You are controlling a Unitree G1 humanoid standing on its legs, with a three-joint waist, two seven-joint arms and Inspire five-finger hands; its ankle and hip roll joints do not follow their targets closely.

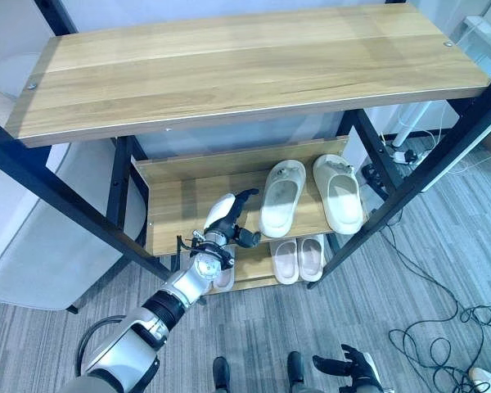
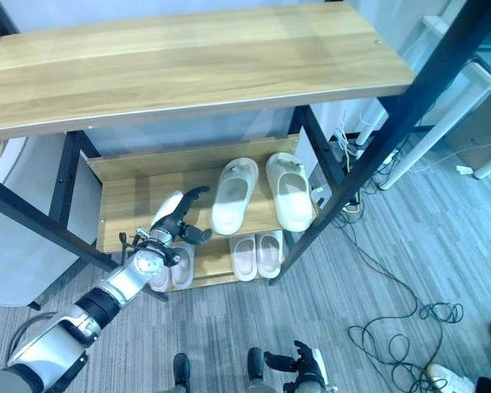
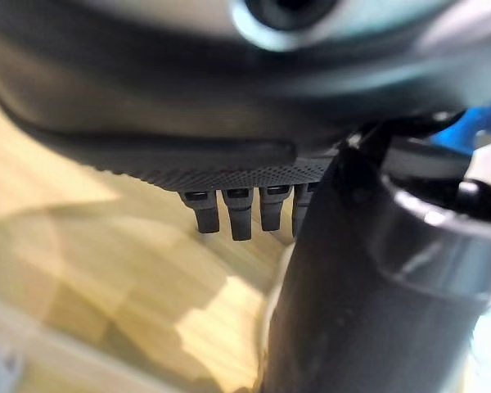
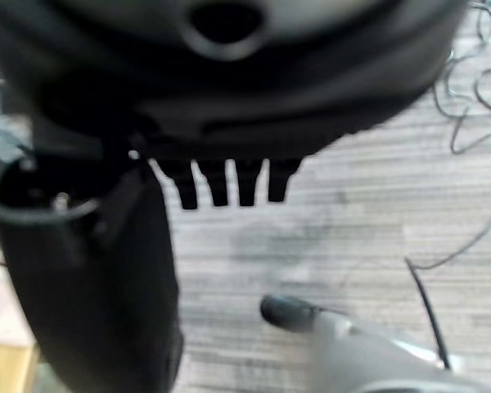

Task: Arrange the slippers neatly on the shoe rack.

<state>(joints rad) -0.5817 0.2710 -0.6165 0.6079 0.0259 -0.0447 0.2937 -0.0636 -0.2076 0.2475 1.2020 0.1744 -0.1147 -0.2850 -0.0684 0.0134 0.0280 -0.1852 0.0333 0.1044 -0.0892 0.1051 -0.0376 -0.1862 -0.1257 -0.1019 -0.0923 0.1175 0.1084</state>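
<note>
Slippers first: my left hand (image 1: pixel 229 230) hangs over the middle shelf (image 1: pixel 176 209) with fingers loosely spread and holding nothing, and the cream pair (image 1: pixel 311 195) lies just to its right on that shelf. Below it, on the bottom shelf, sit two smaller pink pairs (image 1: pixel 298 258). My right hand (image 1: pixel 349 366) hangs low over the carpet (image 1: pixel 442 246), fingers relaxed and empty.
</note>
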